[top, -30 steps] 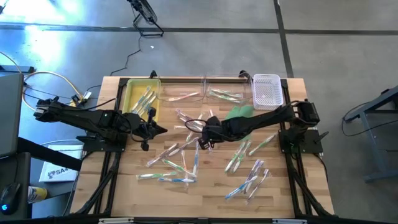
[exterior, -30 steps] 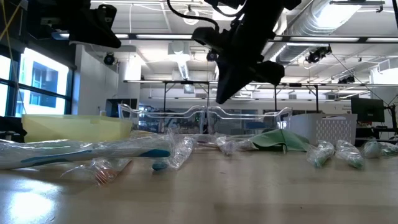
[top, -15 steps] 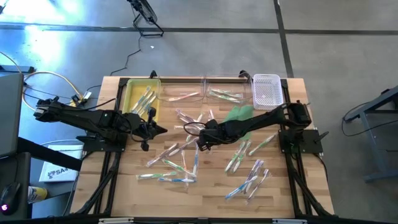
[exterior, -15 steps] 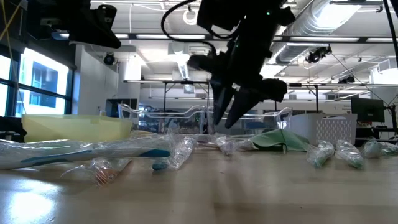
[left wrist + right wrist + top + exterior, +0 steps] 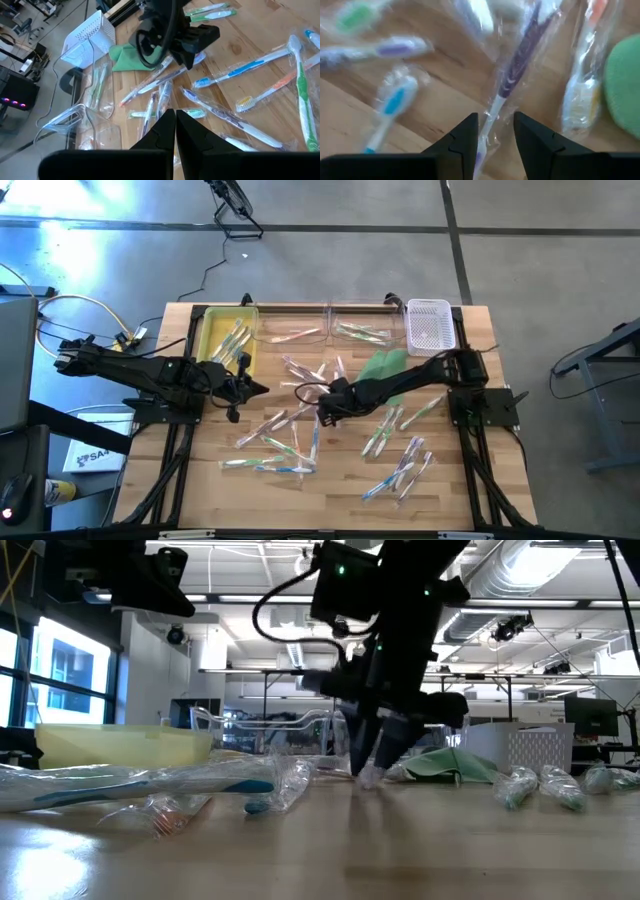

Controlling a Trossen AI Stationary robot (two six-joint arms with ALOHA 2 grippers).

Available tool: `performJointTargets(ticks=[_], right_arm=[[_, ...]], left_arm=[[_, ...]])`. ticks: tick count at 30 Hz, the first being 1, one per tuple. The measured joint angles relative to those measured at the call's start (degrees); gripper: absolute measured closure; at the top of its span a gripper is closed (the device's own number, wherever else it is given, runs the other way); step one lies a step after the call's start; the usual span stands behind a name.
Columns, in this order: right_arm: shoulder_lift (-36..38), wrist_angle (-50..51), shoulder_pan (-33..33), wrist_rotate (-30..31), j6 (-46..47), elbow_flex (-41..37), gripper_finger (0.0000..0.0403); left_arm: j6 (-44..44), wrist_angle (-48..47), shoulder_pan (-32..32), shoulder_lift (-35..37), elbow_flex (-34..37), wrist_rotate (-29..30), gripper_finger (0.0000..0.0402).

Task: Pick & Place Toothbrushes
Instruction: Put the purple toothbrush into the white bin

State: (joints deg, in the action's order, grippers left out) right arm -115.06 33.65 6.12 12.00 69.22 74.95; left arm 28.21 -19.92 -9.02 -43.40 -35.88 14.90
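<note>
Several wrapped toothbrushes (image 5: 290, 445) lie scattered flat on the wooden table (image 5: 470, 480). My right gripper (image 5: 322, 412) is open and points steeply down at the table's middle, its tips low over the wood (image 5: 368, 770). In the right wrist view a purple toothbrush (image 5: 517, 65) in a clear wrapper runs between its fingers (image 5: 495, 145). My left gripper (image 5: 262, 388) hangs shut above the table's left half, holding nothing (image 5: 175, 125). A few more toothbrushes lie in the yellow tray (image 5: 215, 330). My right gripper comes from above, one open finger on each side of the purple toothbrush's whitish handle (image 5: 487, 117), across its length. The toothbrush lies flat on the table. I cannot tell whether the fingers touch its wrapper.
Two clear containers (image 5: 300, 330) (image 5: 362, 330) and a white basket (image 5: 430, 325) stand along the far edge beside the yellow tray. A green cloth (image 5: 385, 365) lies just right of my right gripper. More toothbrushes lie near the front right (image 5: 400, 470).
My right gripper has sunk from well above the table down to the toothbrushes at the middle, and its fingers have opened from shut.
</note>
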Motion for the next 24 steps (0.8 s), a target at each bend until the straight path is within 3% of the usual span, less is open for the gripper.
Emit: performJointTargets(ticks=[9,19,24], right_arm=[[-0.7,-0.3,0.0,-0.4,-0.4,0.1,0.0292],[-0.5,1.6,-0.1,-3.9,-2.0,0.1,0.0388],[0.6,3.3,-0.2,-6.9,-3.5,0.0,0.0396]], left_arm=[[0.0,0.0,0.0,0.0,0.0,0.0,0.0392],[0.0,0.0,0.0,0.0,0.0,0.0,0.0392],[0.0,0.0,0.0,0.0,0.0,0.0,0.0392]])
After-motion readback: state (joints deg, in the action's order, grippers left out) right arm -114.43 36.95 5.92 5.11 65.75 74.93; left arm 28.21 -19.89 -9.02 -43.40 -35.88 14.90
